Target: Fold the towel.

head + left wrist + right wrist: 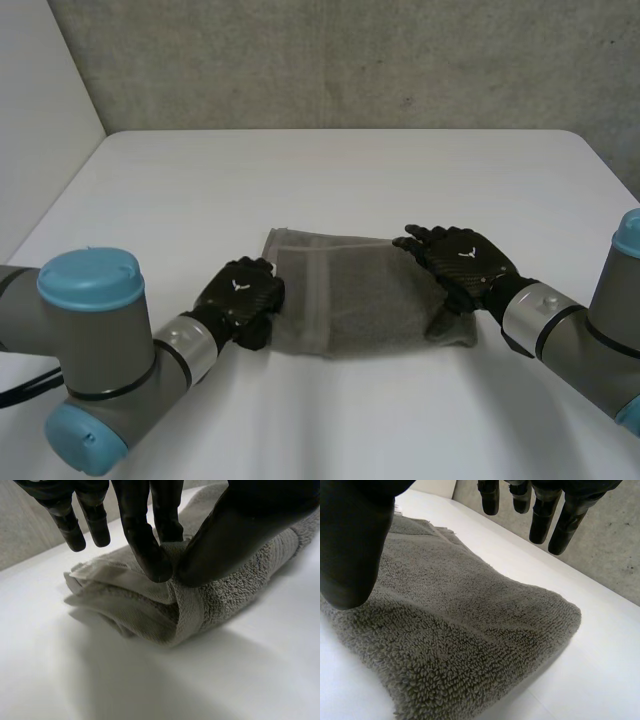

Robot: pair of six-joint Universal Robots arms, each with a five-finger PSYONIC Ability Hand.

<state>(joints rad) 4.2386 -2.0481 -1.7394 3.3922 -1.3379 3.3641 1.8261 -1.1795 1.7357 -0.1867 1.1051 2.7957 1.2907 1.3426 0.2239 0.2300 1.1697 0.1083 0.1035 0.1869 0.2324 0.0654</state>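
A grey towel (370, 295) lies folded in a thick pad at the middle of the white table (330, 170). My left hand (240, 300) is at the towel's left edge. In the left wrist view a finger and the thumb of the left hand (150, 550) pinch the top layer of the towel (225, 600) at its hemmed edge. My right hand (465, 262) hovers over the towel's right end, palm down and fingers straight. In the right wrist view the right hand (350, 550) is spread above the towel (455, 630) with nothing between thumb and fingers.
The table runs wide and bare behind and in front of the towel. A grey wall (350, 60) stands beyond the table's far edge. Both grey forearms come in from the near corners.
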